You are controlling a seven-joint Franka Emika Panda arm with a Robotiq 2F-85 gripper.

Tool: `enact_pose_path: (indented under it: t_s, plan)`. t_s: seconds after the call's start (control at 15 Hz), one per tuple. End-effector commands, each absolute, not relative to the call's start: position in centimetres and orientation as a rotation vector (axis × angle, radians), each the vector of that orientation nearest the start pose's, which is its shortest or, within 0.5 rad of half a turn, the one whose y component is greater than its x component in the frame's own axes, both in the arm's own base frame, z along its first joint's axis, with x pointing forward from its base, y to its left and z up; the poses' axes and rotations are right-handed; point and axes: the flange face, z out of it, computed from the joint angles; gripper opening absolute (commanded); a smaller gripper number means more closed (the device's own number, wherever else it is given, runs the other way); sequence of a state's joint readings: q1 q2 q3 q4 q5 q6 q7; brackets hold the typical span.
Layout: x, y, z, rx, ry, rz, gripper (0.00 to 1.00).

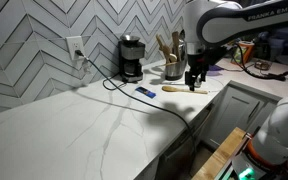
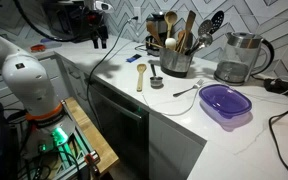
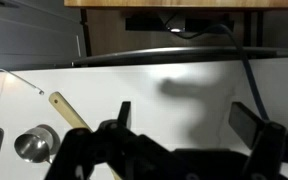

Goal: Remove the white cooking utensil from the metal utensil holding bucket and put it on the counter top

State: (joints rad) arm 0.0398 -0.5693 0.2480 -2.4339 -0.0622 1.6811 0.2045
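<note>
The metal utensil bucket [image 2: 174,63] stands on the white counter and holds several wooden and dark utensils; it also shows in an exterior view [image 1: 172,69]. A light-brown wooden spoon [image 2: 141,76] lies flat on the counter in front of the bucket, outside it. It also shows in an exterior view [image 1: 178,89] and at the left of the wrist view [image 3: 70,111]. My gripper [image 3: 189,118] is open and empty. It hangs above the counter to one side of the spoon, clear of it, in one exterior view [image 1: 194,84] [image 2: 99,39].
A small metal measuring cup [image 2: 156,82] and a metal fork [image 2: 184,91] lie by the bucket. A purple bowl [image 2: 226,102], a glass kettle [image 2: 241,56], a coffee maker [image 1: 131,58] with its cable, and a blue object [image 1: 144,92] sit on the counter. The counter edge runs close by.
</note>
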Motion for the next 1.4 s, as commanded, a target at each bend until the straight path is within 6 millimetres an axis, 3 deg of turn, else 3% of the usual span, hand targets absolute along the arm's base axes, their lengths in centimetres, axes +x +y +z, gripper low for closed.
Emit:
enact_pose_path:
  t_s: [0.0, 0.67, 1.0, 1.33]
  plan:
    - [34.5, 10.3, 48.5, -3.364, -0.076, 0.254, 1.00]
    - [34.8, 9.8, 49.0, -3.389, -0.043, 0.216, 1.00]
    - [36.9, 7.2, 52.9, -3.531, 0.040, -0.241, 1.00]
    - [38.6, 3.6, 54.8, -3.508, 0.042, -0.618, 1.00]
